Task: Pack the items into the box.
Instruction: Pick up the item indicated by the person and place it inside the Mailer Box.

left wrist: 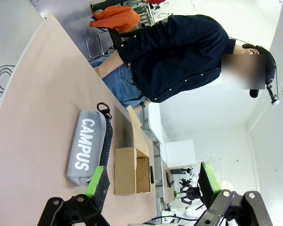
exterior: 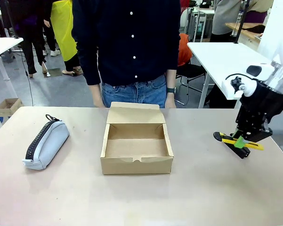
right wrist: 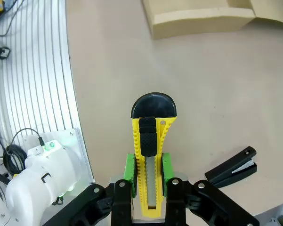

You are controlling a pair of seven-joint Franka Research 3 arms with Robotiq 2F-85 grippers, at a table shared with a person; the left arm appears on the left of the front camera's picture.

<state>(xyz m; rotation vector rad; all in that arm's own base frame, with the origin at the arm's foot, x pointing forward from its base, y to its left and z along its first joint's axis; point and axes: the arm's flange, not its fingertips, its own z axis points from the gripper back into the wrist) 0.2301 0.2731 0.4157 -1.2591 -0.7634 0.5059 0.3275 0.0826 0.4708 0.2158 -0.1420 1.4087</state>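
The brown cardboard box (exterior: 136,149) stands open at the table's middle, its flap lid tilted back toward the person. Left of it lies the pale grey-blue zip pouch (exterior: 47,143), printed CAMPUS (left wrist: 87,146). At the right, my right gripper (exterior: 240,140) hangs well above the table, shut on a yellow and black utility knife (right wrist: 149,155). The small black stapler (right wrist: 233,168) lies on the table beside that gripper. My left gripper (left wrist: 153,188) is open and holds nothing, well above the table, with the pouch and the box (left wrist: 132,169) beyond it.
A person in a dark shirt (exterior: 132,42) stands at the table's far edge behind the box, hands down. The table's right edge (right wrist: 77,122) runs close to the right gripper. Bare table (exterior: 141,197) lies in front of the box.
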